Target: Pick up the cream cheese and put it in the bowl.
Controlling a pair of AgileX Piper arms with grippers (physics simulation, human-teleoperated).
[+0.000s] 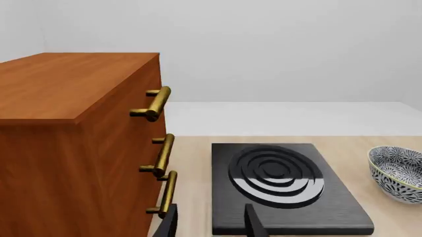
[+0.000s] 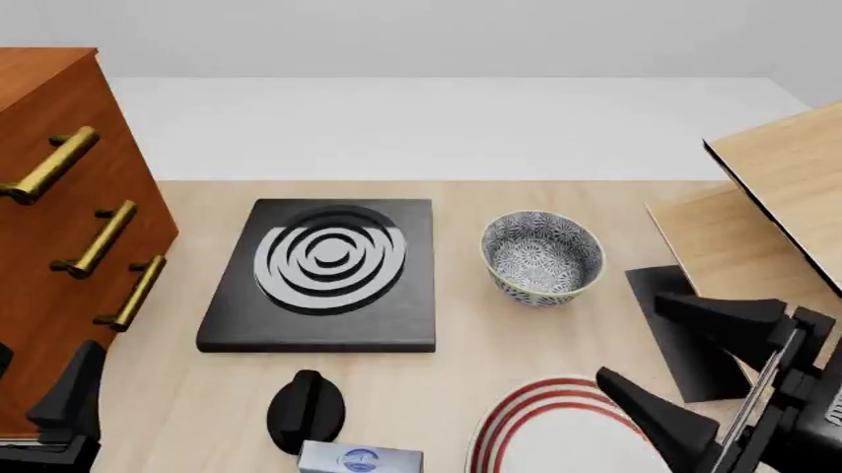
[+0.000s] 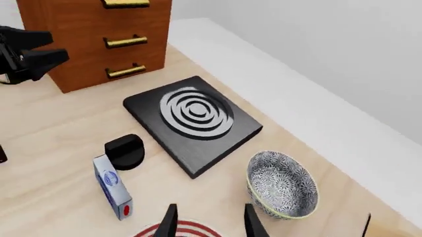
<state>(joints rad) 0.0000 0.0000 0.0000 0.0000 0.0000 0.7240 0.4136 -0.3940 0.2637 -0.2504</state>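
Note:
The cream cheese point(image 2: 358, 458) is a pale grey-blue box lying at the table's near edge, just in front of a black knob; in the right wrist view point(image 3: 112, 186) it stands on its long edge. The speckled bowl point(image 2: 542, 256) sits upright and empty right of the stove plate, and shows in both wrist views point(image 3: 282, 183) point(image 1: 399, 173). My right gripper point(image 2: 629, 337) is open and empty, above the table right of the bowl and over the red-ringed plate point(image 3: 209, 217). My left gripper point(image 2: 46, 353) is open and empty by the cabinet's front, far from the box point(image 1: 209, 217).
A black stove plate point(image 2: 329, 271) with grey rings lies mid-table. A black round knob point(image 2: 306, 409) sits near the box. A white plate point(image 2: 566, 434) with red rings is near right. A wooden drawer cabinet point(image 2: 53, 197) stands left. Wooden boards point(image 2: 776, 197) and a black mat point(image 2: 684, 340) are right.

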